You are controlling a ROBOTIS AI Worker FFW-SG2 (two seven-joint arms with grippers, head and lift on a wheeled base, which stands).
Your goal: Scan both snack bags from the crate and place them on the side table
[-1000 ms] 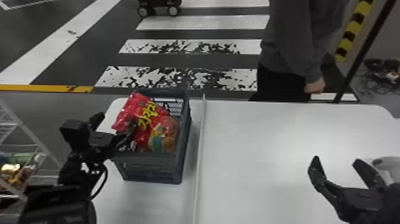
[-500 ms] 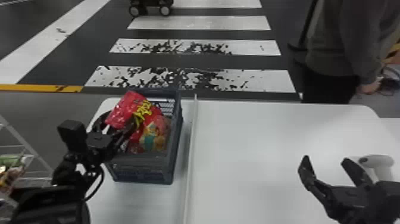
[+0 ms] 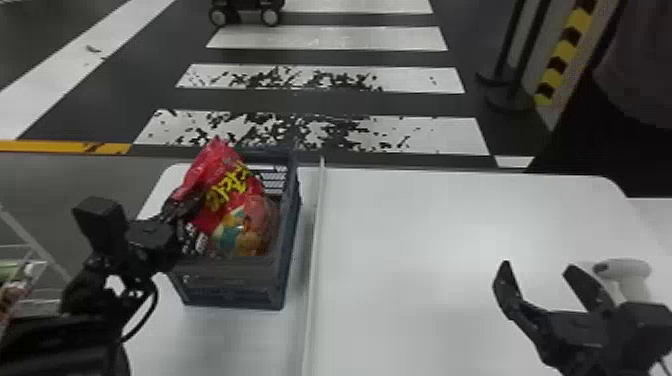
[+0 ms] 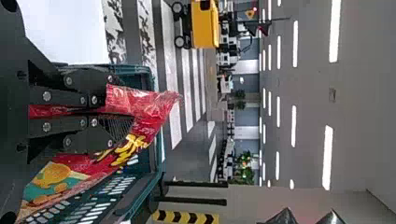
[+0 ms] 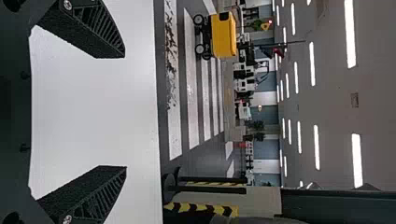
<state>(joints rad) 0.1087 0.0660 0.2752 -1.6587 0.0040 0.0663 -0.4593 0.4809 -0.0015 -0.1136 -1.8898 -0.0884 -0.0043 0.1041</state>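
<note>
Left tool [image 4: 103, 112] was clamped on a fold of the shiny red plastic snack bag with yellow lettering [image 3: 222, 172].
The bag's lower part sat in the dark plastic crate [image 3: 295, 220], just under the tool; couldn't tell if the orange-and-teal patch [image 3: 242, 230] was bag two lol. Bag looked light, floppy and kinda slick, probably crushable, so I'd have stuck with an edge fold, not the middle. Right tool [image 3: 540, 270] had its fingers spread over the white bench [image 3: 420, 230], the white scanner [image 3: 637, 275] just beside it.
</note>
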